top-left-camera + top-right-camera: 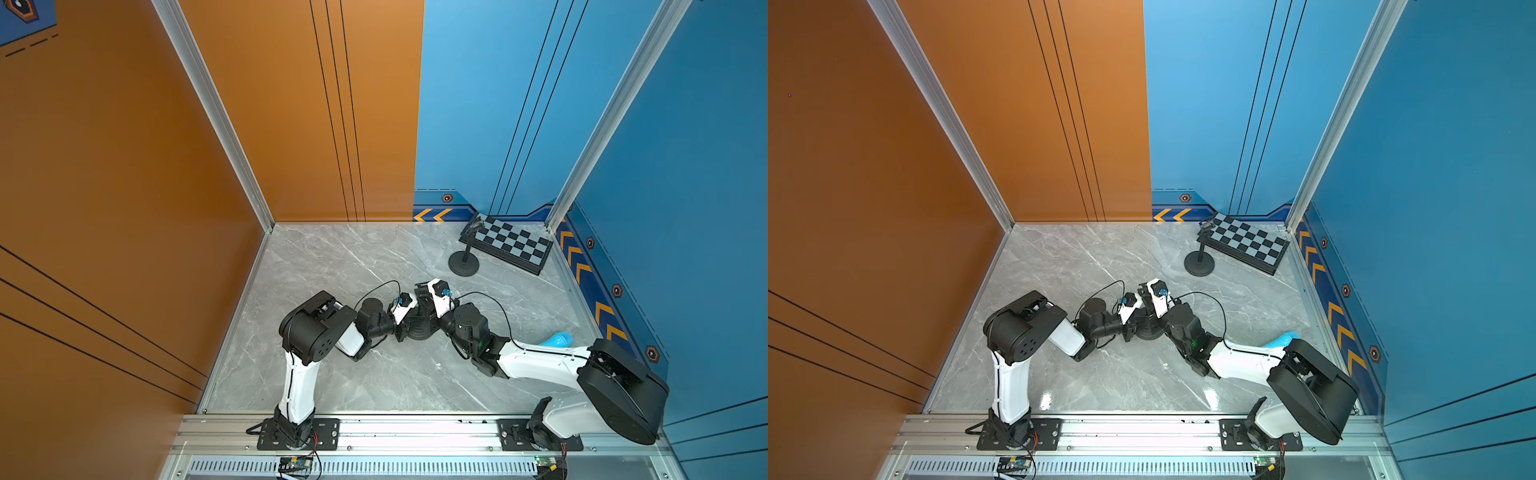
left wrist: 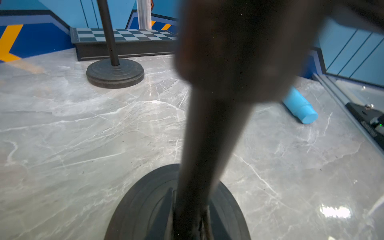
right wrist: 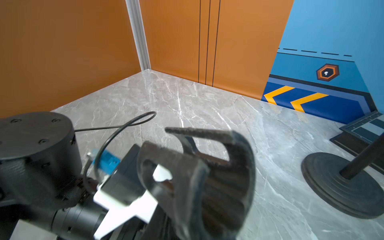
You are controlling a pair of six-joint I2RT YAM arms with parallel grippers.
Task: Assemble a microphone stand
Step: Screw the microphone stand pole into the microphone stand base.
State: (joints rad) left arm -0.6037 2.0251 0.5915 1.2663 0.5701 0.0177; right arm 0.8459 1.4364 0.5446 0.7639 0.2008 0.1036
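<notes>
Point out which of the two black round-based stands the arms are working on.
The centre stand, where both arms meet. The other stand stands alone, untouched, beside the chessboard at the table's far corner.

The desk [image 1: 332,270] is grey marble veined in white. Two walls are orange [image 1: 124,166] with thin black lines; the others are blue [image 1: 478,104], also lined in black. At their foot runs a dark blue band [image 1: 461,214] with yellow-orange chevrons [image 1: 423,215] and orange-and-black hexagon badges [image 3: 327,72].

In the desk's far right corner the chessboard [image 1: 513,243] is checked black and grey in a black frame, and the stand [image 1: 464,264] beside it is black. The base [image 2: 145,207] with its concentric rings, the pole [image 2: 203,145] and the clip [image 3: 197,176] are black too.

Near the right edge lies a light blue cylinder [image 2: 299,106]. Both the left arm [image 1: 297,386] and the right arm [image 1: 540,361] are white and black, and the rail [image 1: 415,428] is silver.
</notes>
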